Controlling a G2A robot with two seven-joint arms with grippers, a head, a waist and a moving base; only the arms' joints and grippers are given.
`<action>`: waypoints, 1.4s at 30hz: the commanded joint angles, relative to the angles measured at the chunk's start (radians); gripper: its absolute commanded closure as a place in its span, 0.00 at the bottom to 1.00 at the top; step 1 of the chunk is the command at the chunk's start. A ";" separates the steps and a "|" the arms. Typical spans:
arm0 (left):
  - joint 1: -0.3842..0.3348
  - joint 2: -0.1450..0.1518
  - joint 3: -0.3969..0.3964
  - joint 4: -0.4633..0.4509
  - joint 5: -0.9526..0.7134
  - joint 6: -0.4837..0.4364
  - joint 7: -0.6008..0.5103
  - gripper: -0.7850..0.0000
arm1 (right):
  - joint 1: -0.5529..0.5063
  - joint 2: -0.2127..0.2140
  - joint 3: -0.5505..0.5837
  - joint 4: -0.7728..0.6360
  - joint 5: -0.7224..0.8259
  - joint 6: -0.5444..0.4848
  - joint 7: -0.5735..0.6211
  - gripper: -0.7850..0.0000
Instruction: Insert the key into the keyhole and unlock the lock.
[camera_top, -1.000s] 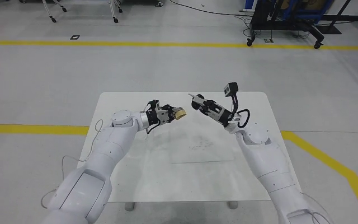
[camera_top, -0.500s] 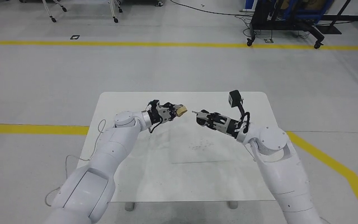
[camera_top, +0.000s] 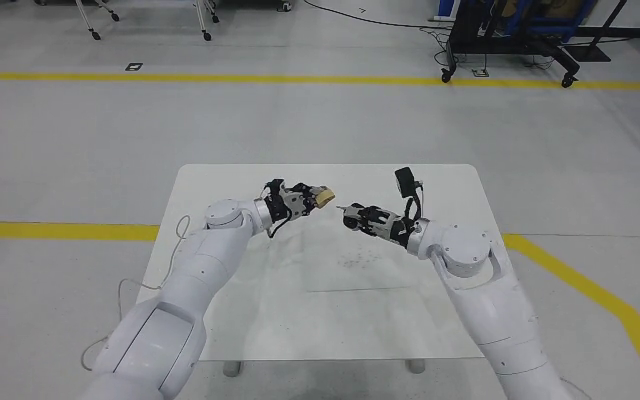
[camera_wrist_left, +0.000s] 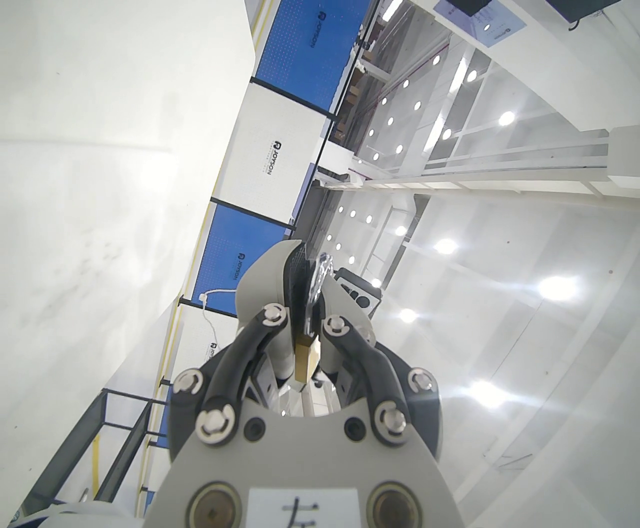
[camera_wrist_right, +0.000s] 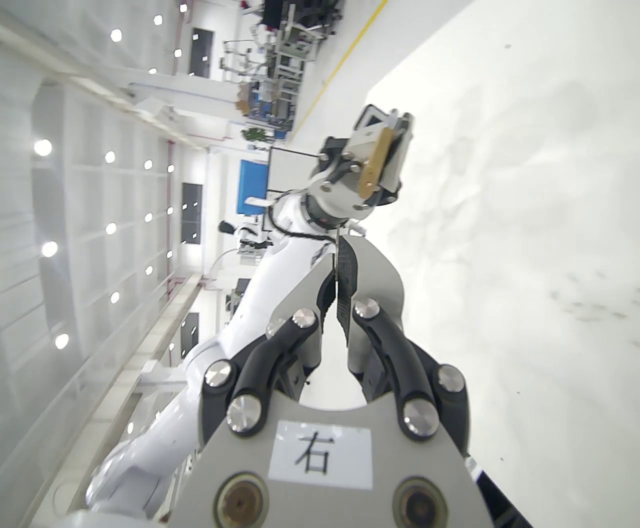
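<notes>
Two grippers are held above the table (camera_top: 300, 320), facing each other over its far half.

Left gripper (camera_top: 311, 199): jaws clenched on the lock (camera_top: 322, 197). The lock is a small brass block held clear of the table. It is pinched flat between the two fingers, at their tips, on the side toward the right arm. In the right wrist view a narrow brass edge of the lock faces that camera. I cannot make out the keyhole in any view.

Right gripper (camera_top: 349, 214): jaws clenched on the key (camera_wrist_right: 338, 240). In the right wrist view the key appears edge-on as a thin metal strip between the black pads. Its tip sticks out past the fingertips toward the lock.

Relation of parts: key and lock are near each other but apart. The top view shows a gap between the key tip and the brass block, so the key is not yet inserted. Neither part touches the table.

Table: white top with faint scuff marks near the middle.
</notes>
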 joint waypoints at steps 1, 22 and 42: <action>0.015 0.003 -0.007 -0.029 0.004 0.003 0.064 1.00 | 0.025 -0.008 -0.032 0.040 0.062 0.007 -0.028 1.00; 0.114 0.037 -0.063 -0.239 0.080 0.101 0.250 1.00 | 0.099 -0.040 -0.131 0.119 0.084 0.089 -0.283 1.00; 0.121 0.040 -0.079 -0.268 0.108 0.133 0.251 1.00 | 0.146 -0.048 -0.154 0.157 0.082 0.104 -0.299 1.00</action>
